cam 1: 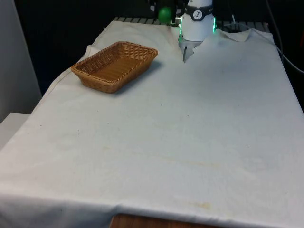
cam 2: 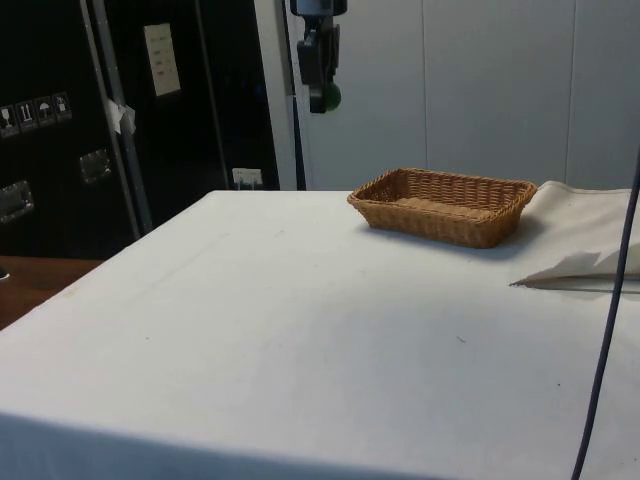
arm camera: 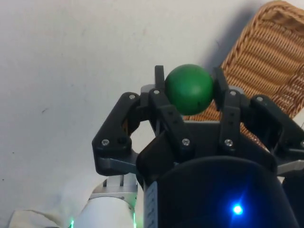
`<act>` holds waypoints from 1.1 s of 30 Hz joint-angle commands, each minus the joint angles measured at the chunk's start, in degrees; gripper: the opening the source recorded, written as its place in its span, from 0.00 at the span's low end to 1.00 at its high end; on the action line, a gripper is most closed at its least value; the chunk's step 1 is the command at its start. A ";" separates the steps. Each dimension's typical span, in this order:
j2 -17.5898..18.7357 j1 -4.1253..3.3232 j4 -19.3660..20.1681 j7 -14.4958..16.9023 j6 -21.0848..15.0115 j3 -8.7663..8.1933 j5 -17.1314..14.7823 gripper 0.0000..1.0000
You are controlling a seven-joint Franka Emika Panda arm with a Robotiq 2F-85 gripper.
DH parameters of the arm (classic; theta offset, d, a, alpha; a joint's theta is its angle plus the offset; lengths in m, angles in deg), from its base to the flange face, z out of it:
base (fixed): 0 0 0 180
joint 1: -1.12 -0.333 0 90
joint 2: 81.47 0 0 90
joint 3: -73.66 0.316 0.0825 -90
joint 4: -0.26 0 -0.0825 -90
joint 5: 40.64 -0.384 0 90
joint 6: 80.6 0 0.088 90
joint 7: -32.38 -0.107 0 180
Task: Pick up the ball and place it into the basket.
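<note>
Two black fingers (arm camera: 160,90) of the gripper (arm camera: 189,88) clamp the green ball (arm camera: 188,89) between the jaws — high above the cloth (cam 1: 190,133), with the wicker basket (arm camera: 266,61) below, off to one side.

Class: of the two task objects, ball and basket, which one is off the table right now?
The green ball: gripper holds it in the air; the wicker basket rests on the cloth.

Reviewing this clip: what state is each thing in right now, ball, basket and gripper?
ball: green, clamped between the fingers, lifted well clear of the table.
basket: wicker, upright on the white cloth, nothing inside it.
gripper: shut on the ball, high above the table, off to one side of the basket rather than over it.
</note>
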 commanded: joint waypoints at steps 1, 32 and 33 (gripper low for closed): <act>-0.23 0.29 0.23 -0.11 0.00 -0.17 0.80 0.01; 2.29 0.11 10.71 7.68 -15.13 -10.26 -3.04 0.01; 2.35 0.23 10.37 6.53 -14.55 -9.91 -1.83 0.01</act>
